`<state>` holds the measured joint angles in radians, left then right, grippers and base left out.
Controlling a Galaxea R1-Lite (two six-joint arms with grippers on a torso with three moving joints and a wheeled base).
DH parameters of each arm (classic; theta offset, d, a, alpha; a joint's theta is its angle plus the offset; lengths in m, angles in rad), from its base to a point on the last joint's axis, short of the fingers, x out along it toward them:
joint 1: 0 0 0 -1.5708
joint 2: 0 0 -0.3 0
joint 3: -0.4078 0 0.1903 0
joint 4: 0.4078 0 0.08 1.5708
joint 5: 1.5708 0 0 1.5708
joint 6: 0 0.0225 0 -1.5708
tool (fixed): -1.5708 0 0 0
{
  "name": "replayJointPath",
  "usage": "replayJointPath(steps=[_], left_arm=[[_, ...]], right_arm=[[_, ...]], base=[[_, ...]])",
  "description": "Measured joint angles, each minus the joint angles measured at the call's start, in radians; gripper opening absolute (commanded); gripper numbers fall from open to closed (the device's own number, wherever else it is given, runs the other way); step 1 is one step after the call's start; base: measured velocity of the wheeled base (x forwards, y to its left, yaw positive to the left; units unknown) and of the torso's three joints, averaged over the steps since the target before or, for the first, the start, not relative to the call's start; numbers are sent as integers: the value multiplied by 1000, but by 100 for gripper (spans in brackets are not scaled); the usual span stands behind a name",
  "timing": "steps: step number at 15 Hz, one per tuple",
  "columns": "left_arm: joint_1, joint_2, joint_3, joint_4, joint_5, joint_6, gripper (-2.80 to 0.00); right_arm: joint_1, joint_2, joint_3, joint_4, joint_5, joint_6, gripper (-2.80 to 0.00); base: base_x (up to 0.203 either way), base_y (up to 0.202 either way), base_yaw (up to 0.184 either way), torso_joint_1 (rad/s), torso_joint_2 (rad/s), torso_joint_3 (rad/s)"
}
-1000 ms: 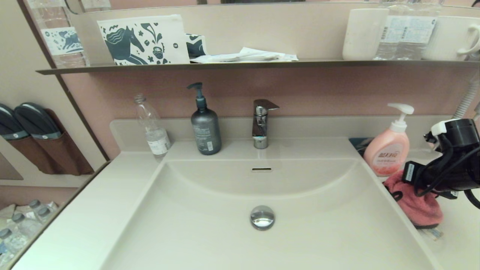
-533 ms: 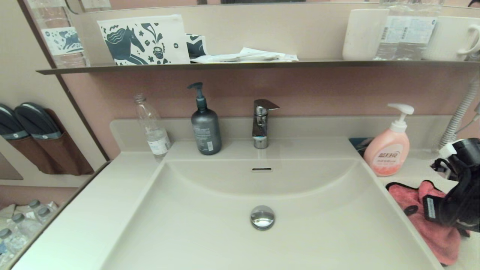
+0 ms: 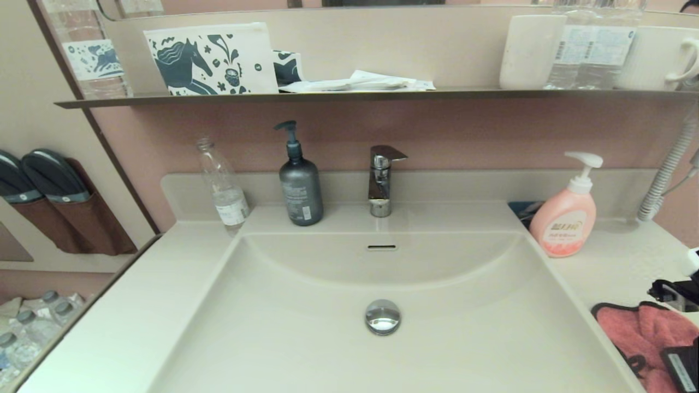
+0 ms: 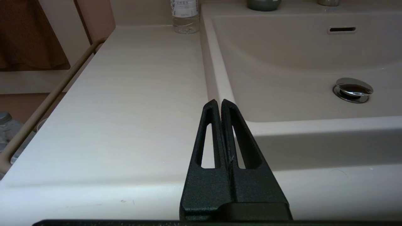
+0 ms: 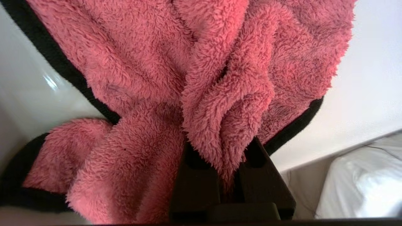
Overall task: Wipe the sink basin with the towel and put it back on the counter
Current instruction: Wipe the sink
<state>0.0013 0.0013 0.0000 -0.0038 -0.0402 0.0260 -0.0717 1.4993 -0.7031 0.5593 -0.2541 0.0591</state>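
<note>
The coral-pink towel point(image 3: 641, 333) with black edging lies on the counter point(image 3: 617, 262) at the near right, beside the sink basin point(image 3: 306, 327). My right gripper point(image 5: 224, 153) is shut on a bunched fold of the towel point(image 5: 220, 94), and the pile hides its tips. In the head view only black parts of that arm point(image 3: 677, 363) show at the lower right edge. The basin holds nothing but its chrome drain plug point(image 3: 382, 316) and overflow slot point(image 3: 381, 247). My left gripper point(image 4: 219, 102) is shut and holds nothing, low over the counter point(image 4: 132, 103) by the basin's near left corner.
A pink soap bottle point(image 3: 568, 218) stands on the counter behind the towel. The faucet point(image 3: 381, 180), a grey pump bottle point(image 3: 300, 188) and a clear bottle point(image 3: 224, 188) line the back edge. A dark metal shelf point(image 3: 349, 96) runs overhead. A ribbed hose point(image 3: 666, 174) hangs at far right.
My right arm has pulled back toward the near right edge, taking the towel with it along the counter. The towel now lies nearer and more spread out.
</note>
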Motion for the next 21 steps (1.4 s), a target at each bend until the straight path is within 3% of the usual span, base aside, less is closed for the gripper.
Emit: replayJointPath(steps=[3, 6, 10, 16, 21], left_arm=[[0, 0, 0, 0, 0, 0, -280], [0, 0, 0, 0, 0, 0, -280], [0, 0, 0, 0, 0, 0, -280], [0, 0, 0, 0, 0, 0, -280], [0, 0, 0, 0, 0, 0, -280]], right_arm=[[-1, 1, 3, -50, -4, 1, -280], [-16, 43, -10, -224, -3, 16, -280], [-36, 112, -86, -310, 51, 24, -280], [-42, 297, -289, -401, 67, 163, -280], [-19, 419, -346, -544, 99, 240, -280]], base=[[0, 0, 0, 0, 0, 0], [0, 0, 0, 0, 0, 0], [0, 0, 0, 0, 0, 0], [0, 0, 0, 0, 0, 0], [0, 0, 0, 0, 0, 0]])
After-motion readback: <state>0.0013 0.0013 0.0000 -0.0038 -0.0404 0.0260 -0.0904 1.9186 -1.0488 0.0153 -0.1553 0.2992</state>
